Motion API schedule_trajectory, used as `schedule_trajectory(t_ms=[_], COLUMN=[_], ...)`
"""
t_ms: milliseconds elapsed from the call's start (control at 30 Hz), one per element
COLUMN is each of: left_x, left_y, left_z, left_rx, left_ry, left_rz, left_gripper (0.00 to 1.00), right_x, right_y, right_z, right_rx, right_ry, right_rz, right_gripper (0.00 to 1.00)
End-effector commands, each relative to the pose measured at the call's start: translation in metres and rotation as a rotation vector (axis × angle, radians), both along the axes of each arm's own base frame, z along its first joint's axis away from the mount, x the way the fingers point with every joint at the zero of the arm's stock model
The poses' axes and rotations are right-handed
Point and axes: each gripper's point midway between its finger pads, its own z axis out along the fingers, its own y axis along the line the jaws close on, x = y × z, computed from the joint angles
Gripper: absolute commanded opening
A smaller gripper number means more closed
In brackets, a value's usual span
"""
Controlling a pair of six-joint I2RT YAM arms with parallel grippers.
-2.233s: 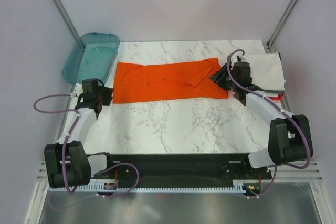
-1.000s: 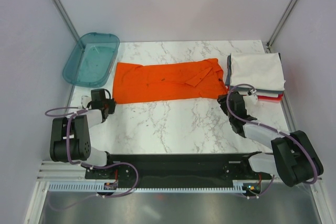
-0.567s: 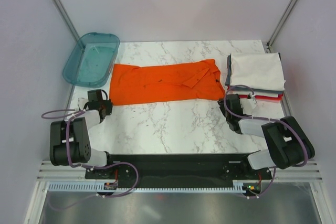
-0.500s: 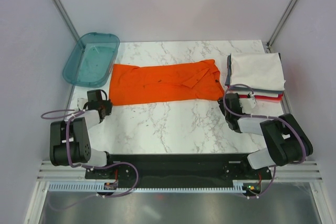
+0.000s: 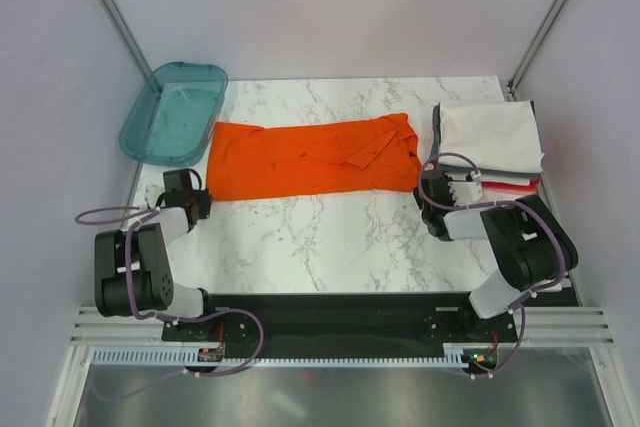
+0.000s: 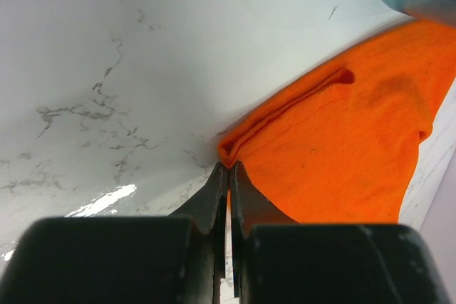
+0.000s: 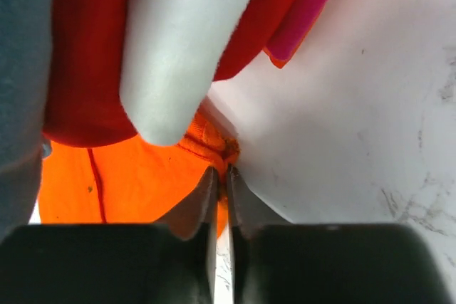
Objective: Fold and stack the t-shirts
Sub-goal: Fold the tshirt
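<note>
We see two arms of the same build. The left arm [image 5: 128,282] and the right arm [image 5: 530,252] each have bulky, rounded black joint housings joined by smooth white links. A thin purple cable [image 5: 100,215] loops alongside each arm, and more purple cable curls at the black base rail [image 5: 330,309] that carries them. In front of that rail we see a white slotted strip [image 5: 300,355] with a small red-orange tag near each end. Through the wrist cameras, the left pincer [image 6: 228,170] and the right pincer [image 7: 221,170] look matte black to us: a blocky body, then two flat fingers tapering to narrow tips.
</note>
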Motion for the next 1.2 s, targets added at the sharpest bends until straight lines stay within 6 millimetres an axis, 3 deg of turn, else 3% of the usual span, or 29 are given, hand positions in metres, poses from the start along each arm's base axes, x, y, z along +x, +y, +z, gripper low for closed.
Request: schedule_trajectory(t_ms=[0,33,333,633,800,900,1000,1067,1100,1133,1167], left_x=[0.006,0.005,-0.004,-0.022,-0.022,-0.016,-0.007,-0.002,0.000,0.005,0.002], left_y=[0.011,0.012,0.011,0.004,-0.001,0.000,0.000,-0.001,-0.003,-0.004,-0.007], left_z=[0.013,0.013,0.015,0.008,0.014,0.033,0.064,0.093,0.106,0.126,0.142], left_rx=[0.057,0.060,0.065,0.054,0.044,0.054,0.058,0.056,0.052,0.054,0.052], left_ry=[-0.012,-0.008,0.003,0.024,0.035,0.027,-0.026,-0.085,-0.113,-0.157,-0.190], left_rz=[-0.007,-0.004,-0.006,-0.035,-0.070,-0.078,-0.083,-0.079,-0.085,-0.090,-0.101], left_gripper=[0.02,0.02,0.02,0.02,0.02,0.02,0.02,0.02,0.02,0.02,0.02], right_x=[-0.005,-0.009,-0.025,-0.038,-0.040,-0.031,-0.025,-0.018,-0.020,-0.017,-0.017], right_y=[-0.010,-0.014,-0.035,-0.029,-0.028,-0.025,-0.024,-0.023,-0.024,-0.024,-0.023], right_z=[-0.007,-0.008,0.014,0.007,0.022,0.048,0.084,0.122,0.130,0.160,0.172], right_rx=[-0.047,-0.059,-0.144,-0.116,-0.130,-0.129,-0.132,-0.120,-0.131,-0.116,-0.116], right_ry=[0.044,0.059,0.049,0.089,0.108,0.077,0.033,-0.041,-0.039,-0.103,-0.124], right_rz=[-0.038,-0.047,-0.093,-0.043,-0.021,-0.020,-0.011,-0.013,-0.007,-0.011,-0.005], right_gripper=[0.10,0.04,0.01,0.00,0.00,0.00,0.00,0.00,0.00,0.00,0.00])
